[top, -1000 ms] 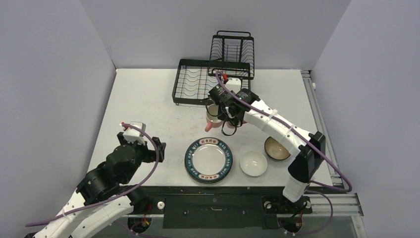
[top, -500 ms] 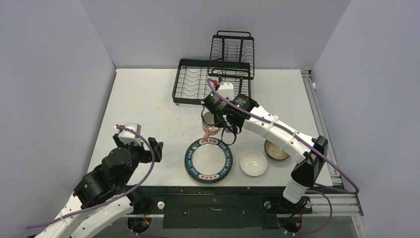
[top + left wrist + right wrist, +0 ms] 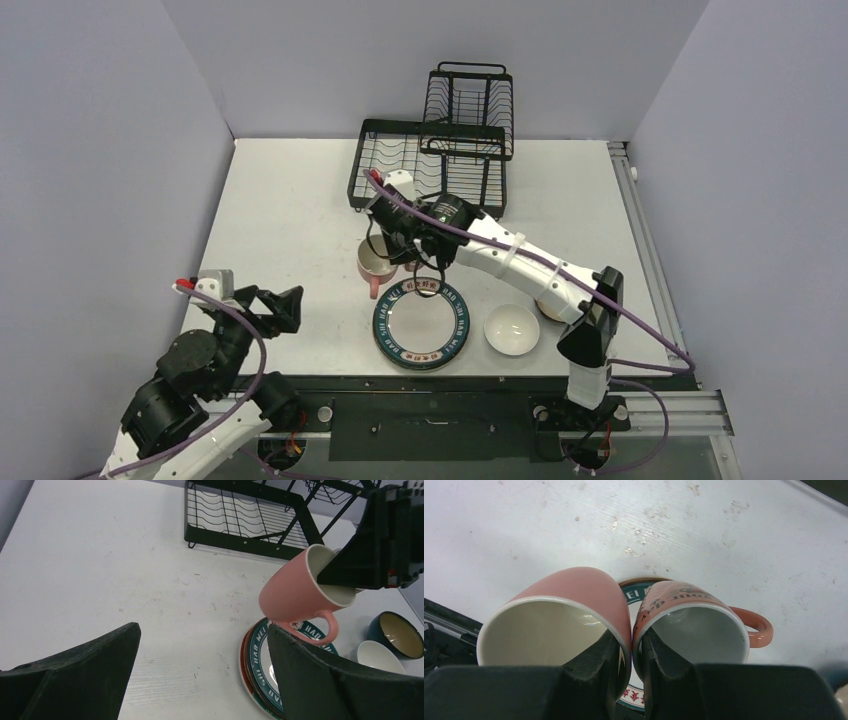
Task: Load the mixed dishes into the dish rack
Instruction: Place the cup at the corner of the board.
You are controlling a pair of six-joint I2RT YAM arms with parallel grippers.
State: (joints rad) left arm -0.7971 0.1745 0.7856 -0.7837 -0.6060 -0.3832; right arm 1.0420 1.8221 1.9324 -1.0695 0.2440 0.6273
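Seen from above, your right gripper (image 3: 630,644) hid all but one of the two pink mugs (image 3: 375,265). Only the right wrist view showed both, with a finger inside each, clamped on their touching walls. They hung tilted, mouths facing the wrist, over the plate stack's (image 3: 385,325) far edge, short of the dish rack (image 3: 400,165). Your left gripper (image 3: 272,305) stood wide apart.

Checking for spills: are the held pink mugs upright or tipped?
Tipped. Both pink mugs hang tilted in the right hand, rims pinched together.
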